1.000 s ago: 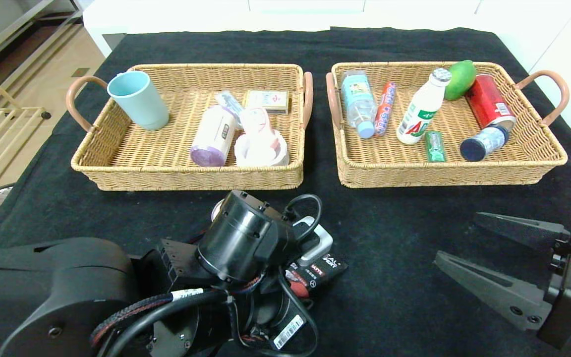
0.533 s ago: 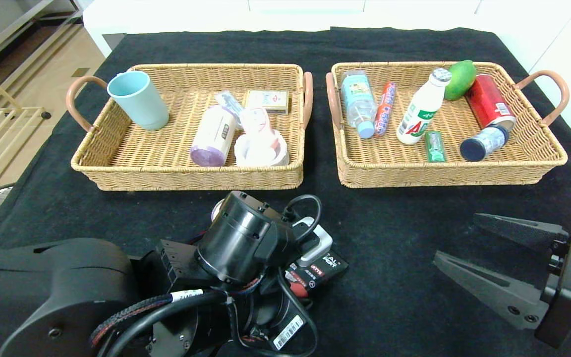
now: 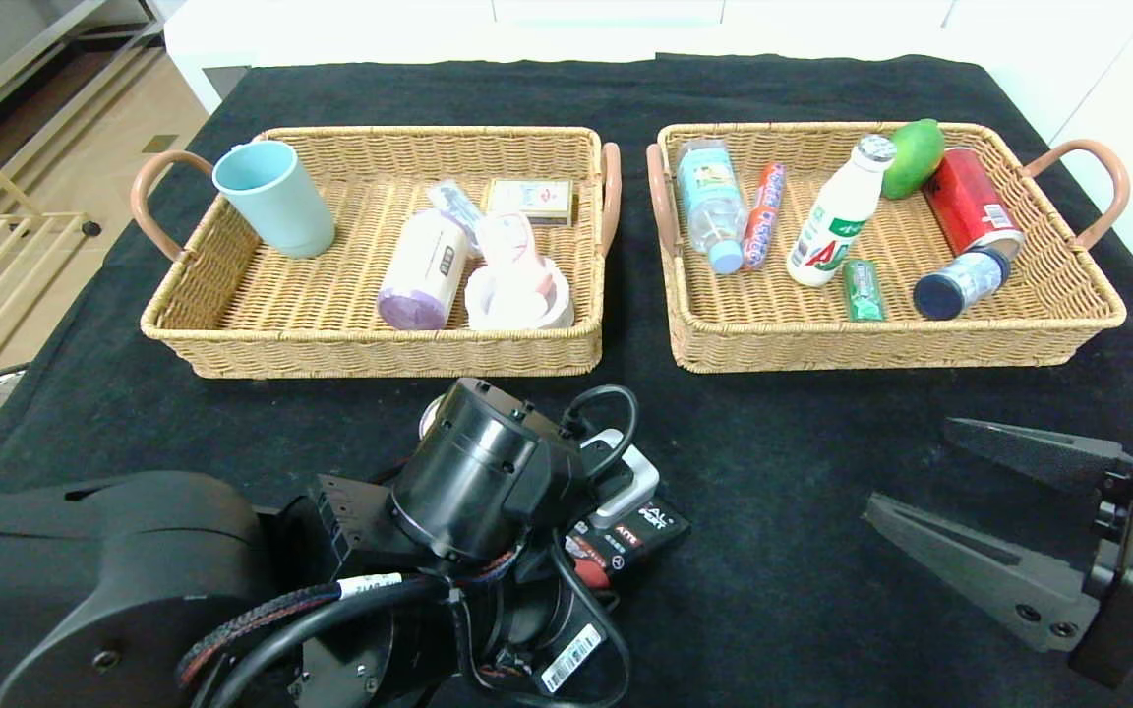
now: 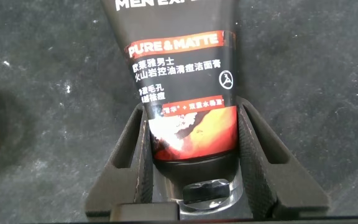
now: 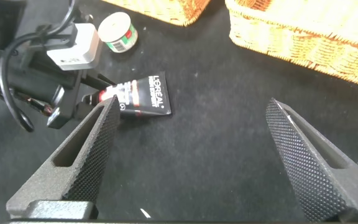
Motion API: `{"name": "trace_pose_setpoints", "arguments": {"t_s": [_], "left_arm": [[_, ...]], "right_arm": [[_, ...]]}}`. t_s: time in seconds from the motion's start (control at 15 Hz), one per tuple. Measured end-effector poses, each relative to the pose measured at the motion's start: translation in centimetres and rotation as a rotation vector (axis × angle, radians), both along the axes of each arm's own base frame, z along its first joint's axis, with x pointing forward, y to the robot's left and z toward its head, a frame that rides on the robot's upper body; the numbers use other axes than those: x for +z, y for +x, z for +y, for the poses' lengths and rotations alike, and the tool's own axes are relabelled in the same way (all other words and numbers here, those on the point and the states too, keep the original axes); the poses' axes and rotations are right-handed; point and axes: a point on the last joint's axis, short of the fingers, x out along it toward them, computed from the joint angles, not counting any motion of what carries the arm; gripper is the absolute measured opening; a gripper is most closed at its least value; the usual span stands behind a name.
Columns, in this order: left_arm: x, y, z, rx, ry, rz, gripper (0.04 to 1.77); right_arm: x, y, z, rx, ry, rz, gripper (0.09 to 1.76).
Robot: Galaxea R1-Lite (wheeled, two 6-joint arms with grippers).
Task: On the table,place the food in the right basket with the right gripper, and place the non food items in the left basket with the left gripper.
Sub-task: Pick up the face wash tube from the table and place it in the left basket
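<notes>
On the black table (image 3: 783, 511), the left gripper (image 4: 191, 163) is clamped on the black tube (image 4: 182, 93) lying near the left basket (image 3: 232, 324), a small tin (image 5: 118, 32) beside it, while the right gripper (image 3: 970, 511) hovers open near the right basket (image 3: 1068, 324).

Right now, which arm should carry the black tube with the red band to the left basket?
Left: the left gripper is already shut on the black tube with the red band; the right gripper hovers open, empty.
</notes>
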Motion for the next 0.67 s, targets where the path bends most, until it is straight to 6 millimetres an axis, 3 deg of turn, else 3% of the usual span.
{"name": "trace_pose_setpoints", "arguments": {"t_s": [0.67], "left_arm": [[3.9, 0.9, 1.0, 0.096, -0.250, -0.115, 0.84]], "right_arm": [[0.6, -0.4, -0.3, 0.002, 0.018, -0.024, 1.71]]}}
